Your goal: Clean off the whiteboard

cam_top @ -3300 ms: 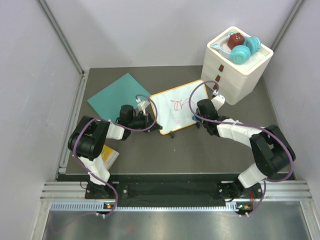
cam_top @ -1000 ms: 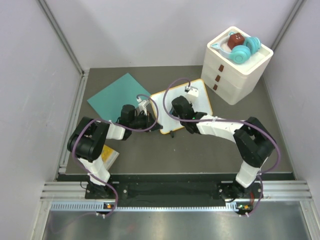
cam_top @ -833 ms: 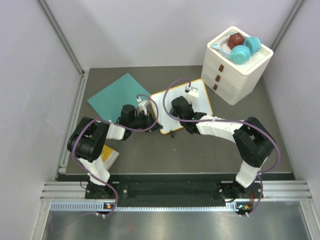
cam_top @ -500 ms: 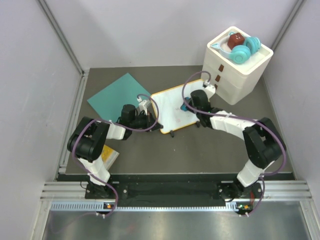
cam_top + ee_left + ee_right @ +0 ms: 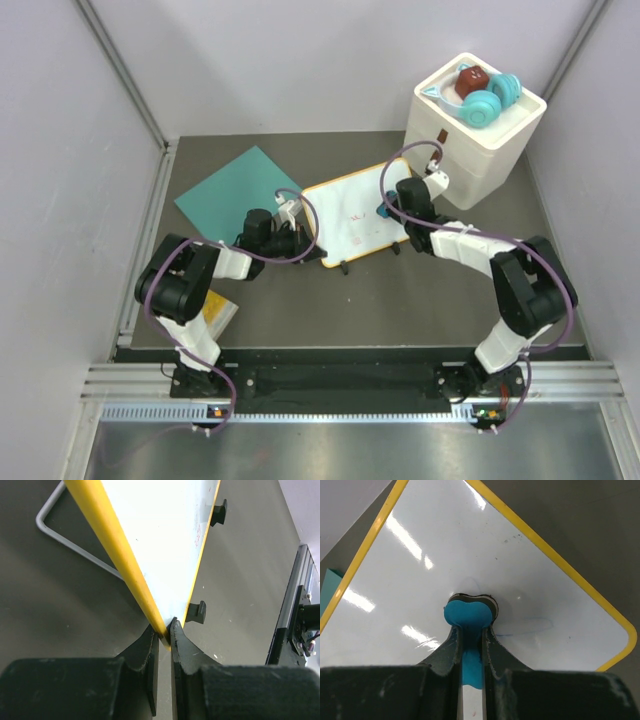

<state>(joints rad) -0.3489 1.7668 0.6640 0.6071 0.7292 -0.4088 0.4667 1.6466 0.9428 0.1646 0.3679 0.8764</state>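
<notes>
The whiteboard (image 5: 345, 218), white with a yellow frame, stands tilted on black feet at mid-table. Only faint marks show on it. My left gripper (image 5: 304, 238) is shut on the board's near left corner; in the left wrist view (image 5: 165, 634) the yellow frame (image 5: 115, 545) sits between the jaws. My right gripper (image 5: 386, 211) is shut on a blue eraser (image 5: 469, 614) and presses it flat on the board's right part (image 5: 520, 555). A faint blue line (image 5: 530, 628) lies beside the eraser.
A teal square sheet (image 5: 238, 188) lies left of the board. A white drawer unit (image 5: 478, 150) stands at the back right, with teal headphones (image 5: 490, 100) and a brown item (image 5: 473, 77) on top. A yellow object (image 5: 216, 310) lies under the left arm.
My right gripper has swept the eraser from the board's middle-left to its right side. The red scribbles have mostly gone. The left gripper has stayed on the corner.
</notes>
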